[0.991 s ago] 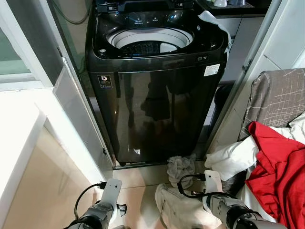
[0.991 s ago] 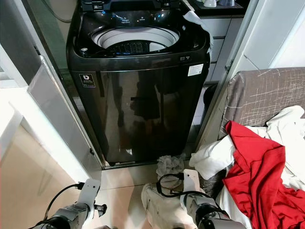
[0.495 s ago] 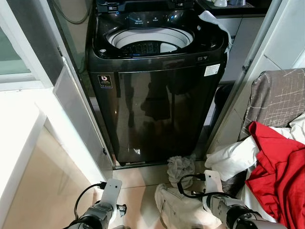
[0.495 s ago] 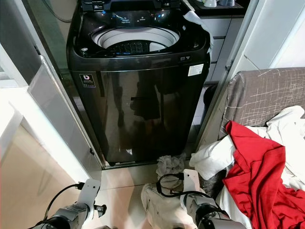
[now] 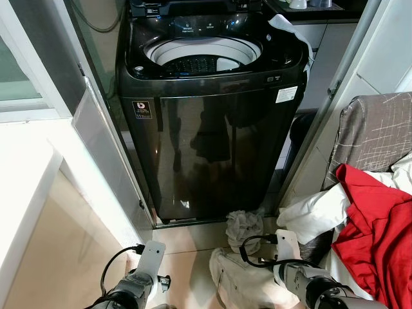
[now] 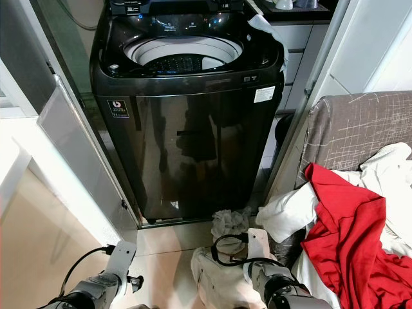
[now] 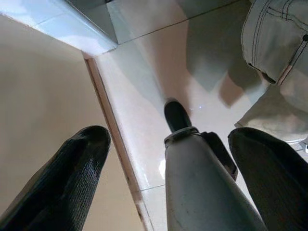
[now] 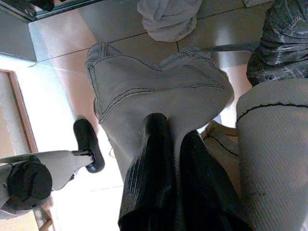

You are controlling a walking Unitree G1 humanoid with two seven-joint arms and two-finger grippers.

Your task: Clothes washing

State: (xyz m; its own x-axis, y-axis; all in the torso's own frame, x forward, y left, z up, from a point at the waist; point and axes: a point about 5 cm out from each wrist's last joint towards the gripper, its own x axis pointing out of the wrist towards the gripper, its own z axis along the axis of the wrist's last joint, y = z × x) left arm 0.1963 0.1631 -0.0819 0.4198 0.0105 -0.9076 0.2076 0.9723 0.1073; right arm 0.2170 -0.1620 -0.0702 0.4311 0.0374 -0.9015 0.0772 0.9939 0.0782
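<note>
Over the last second almost nothing had shifted, so the load was, by my judgement, only just gripped and not yet lifted.

The washing machine (image 5: 209, 109) stood largest, a tall glossy black box with its lid up and a pale round drum (image 5: 203, 55) open at the top. At the right edge of the floor a grey woven sofa (image 5: 376, 132) carried a soft red garment (image 5: 373, 232) and white cloth (image 5: 315, 212).

On the glossy beige floor tiles (image 5: 183, 241) before the machine's foot lay the beige jeans (image 8: 154, 91), stiff cotton with dark stitched seams, beside a small crumpled grey rag (image 5: 243, 224).

The right claw (image 8: 168, 159) was pressed together, pinching the jeans. The left claw (image 7: 168, 159) hung spread above the floor near its left edge.
</note>
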